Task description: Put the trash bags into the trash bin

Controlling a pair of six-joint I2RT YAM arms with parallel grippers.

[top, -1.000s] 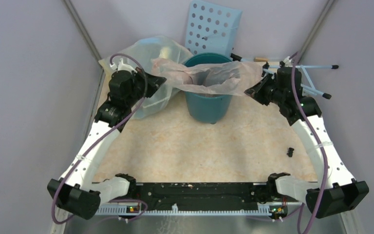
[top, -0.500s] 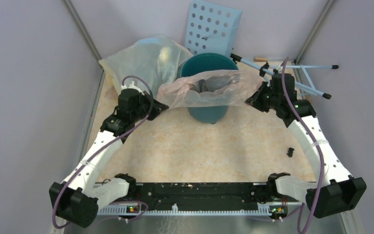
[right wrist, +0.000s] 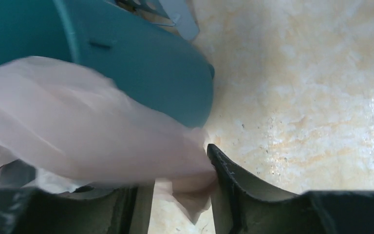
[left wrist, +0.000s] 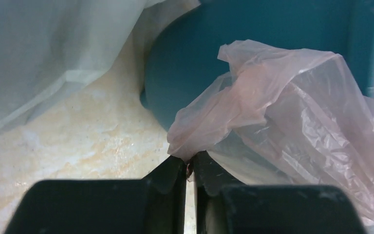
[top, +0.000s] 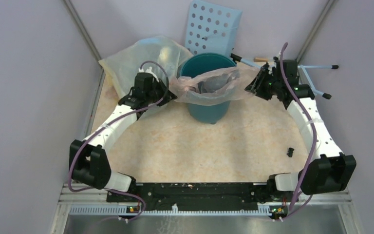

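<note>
Overall: two robot arms reach across a beige marbled desk (top: 199, 146) toward its far side, with a pale-pink trash bag (top: 209, 87) stretched between them.
Trash bag: thin, crinkly and translucent; it drapes over the near rim and front of the teal trash bin (top: 209, 112), and its middle dips into the bin's mouth.
Trash bin: round, tapered, upright on the desk at the back centre.
Left end effector (left wrist: 188, 165): clenched on a bunched corner of the bag, just beside the bin's left side.
Right end effector (right wrist: 180, 190): parted around the bag's opposite edge near the bin's right side; plastic fills the gap between its fingers, blurred in the wrist view.
Sack: a large yellowish-clear plastic sack (top: 136, 58) bulges behind the left arm, left of the bin.
Panel: a light-blue panel (top: 213, 27) with round holes leans on the back wall behind the bin.
Rods: thin pale-blue rods (top: 311, 66) with black tips lie at the back right.
Small item: a small black object (top: 290, 151) sits on the desk by the right arm, too small to identify.
</note>
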